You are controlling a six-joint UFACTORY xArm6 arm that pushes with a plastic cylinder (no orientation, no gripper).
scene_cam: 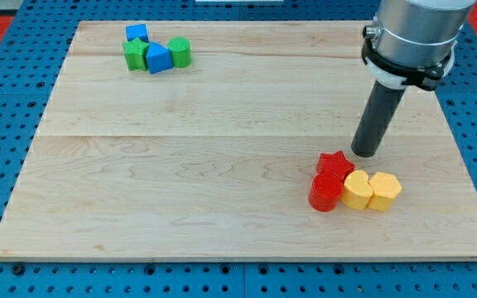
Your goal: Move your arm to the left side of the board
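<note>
A pale wooden board (222, 157) lay on a blue pegboard table (7, 124), filling most of the view. My arm (412, 37) came down from the view's top right as a grey metal cylinder with a black collar, ending in a straight dark rod. My tip (365, 154) rested on the board in its right half, toward the view's right, well away from the board's left side. The arm carried no jaws (only the rod), so nothing was gripped.

Just below and to the left of my tip sat a red star block (334, 163), very near it, though whether they touched could not be told. Against the star's lower side stood a red cylinder (326, 192). To its right, touching one another, were a yellow block (357, 189) and a second yellow block (384, 191), the first heart-shaped, the second hexagonal.

Near the board's top left a separate cluster held a blue block (137, 33), a green block (135, 55), a blue triangular block (158, 60) and a green cylinder (180, 52), packed closely together
</note>
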